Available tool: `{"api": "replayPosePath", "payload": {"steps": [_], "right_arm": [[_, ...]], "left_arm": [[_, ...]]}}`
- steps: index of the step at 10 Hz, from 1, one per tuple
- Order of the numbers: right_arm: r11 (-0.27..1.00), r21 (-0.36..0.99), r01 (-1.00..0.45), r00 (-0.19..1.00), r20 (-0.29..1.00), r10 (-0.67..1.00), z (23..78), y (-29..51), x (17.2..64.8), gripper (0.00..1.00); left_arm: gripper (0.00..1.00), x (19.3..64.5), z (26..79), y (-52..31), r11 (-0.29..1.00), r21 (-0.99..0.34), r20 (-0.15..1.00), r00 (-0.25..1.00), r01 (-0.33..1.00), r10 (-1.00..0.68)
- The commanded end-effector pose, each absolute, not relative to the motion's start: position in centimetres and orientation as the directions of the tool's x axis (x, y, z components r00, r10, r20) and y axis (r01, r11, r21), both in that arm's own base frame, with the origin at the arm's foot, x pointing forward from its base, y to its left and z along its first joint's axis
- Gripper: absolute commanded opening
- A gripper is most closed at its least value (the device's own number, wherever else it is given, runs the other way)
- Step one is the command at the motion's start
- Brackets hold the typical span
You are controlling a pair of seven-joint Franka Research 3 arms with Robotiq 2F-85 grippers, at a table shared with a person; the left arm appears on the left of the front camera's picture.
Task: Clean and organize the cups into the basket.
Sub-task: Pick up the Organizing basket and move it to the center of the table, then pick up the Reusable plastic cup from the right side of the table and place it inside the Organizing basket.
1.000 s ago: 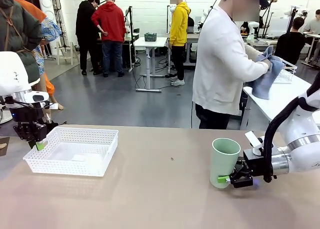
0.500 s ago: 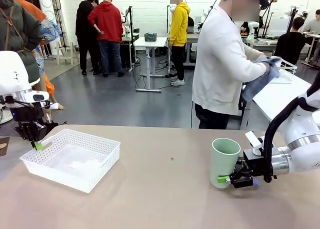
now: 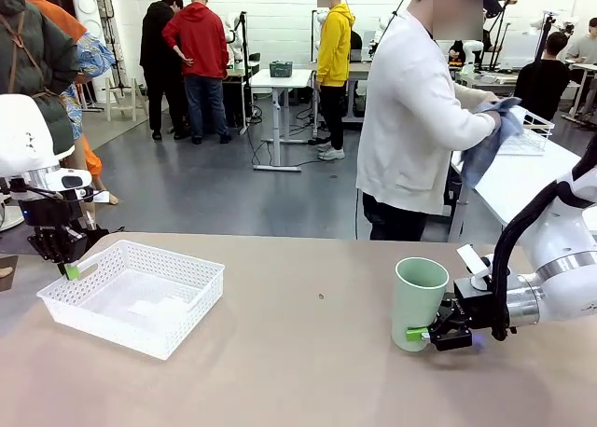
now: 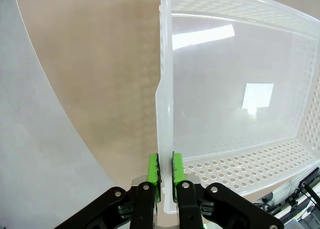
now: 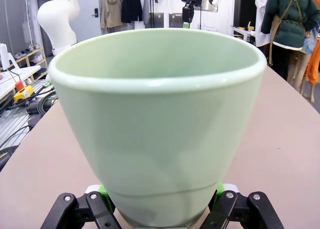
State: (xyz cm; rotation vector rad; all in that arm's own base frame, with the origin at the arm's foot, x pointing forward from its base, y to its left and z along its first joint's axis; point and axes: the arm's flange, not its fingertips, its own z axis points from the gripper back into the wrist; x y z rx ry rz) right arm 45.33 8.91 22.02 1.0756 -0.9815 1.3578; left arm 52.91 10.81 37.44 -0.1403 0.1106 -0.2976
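Over the last second, the left end effector (image 3: pixel 71 267), at the left edge of the front view, held the rim of the white lattice basket (image 3: pixel 198 310). The basket turned on the table (image 3: pixel 308 380), still lying flat. It then held that pose for the final half second. In the left wrist view, the green pads (image 4: pixel 153 169) were closed narrowly on the thin basket wall.

The right end effector (image 3: pixel 424 335) did not move. It stayed clamped on the base of the mint green cup (image 3: pixel 418 301), which stood upright at lower right, well apart from the basket. At upper right, the person worked a blue cloth (image 3: pixel 490 133).

The turn probably meant the basket was being repositioned. It held no cup.
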Motion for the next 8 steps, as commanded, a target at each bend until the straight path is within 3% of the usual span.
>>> {"api": "replayPosePath", "payload": {"steps": [1,3,6,8], "right_arm": [[-0.064,0.019,-0.998,0.002,0.967,0.256,21.7,8.5,45.3,0.04],[-0.019,0.040,-0.999,0.033,0.963,0.266,23.3,8.3,44.7,0.04],[0.111,0.006,-0.994,0.036,0.962,0.271,29.6,7.4,42.5,0.04],[0.170,-0.019,-0.985,0.032,0.956,0.291,33.7,6.9,41.5,0.04]], "left_arm": [[0.00,52.5,37.5,10.8,0.953,-0.142,-0.107,0.953,0.268,-0.284],[0.00,52.0,38.2,9.6,0.965,-0.160,-0.139,0.963,0.210,-0.232],[0.00,50.0,40.5,5.5,0.989,-0.149,-0.164,0.985,0.022,-0.047],[0.00,49.0,41.6,3.1,0.990,-0.131,-0.123,0.990,0.050,-0.066]]}}
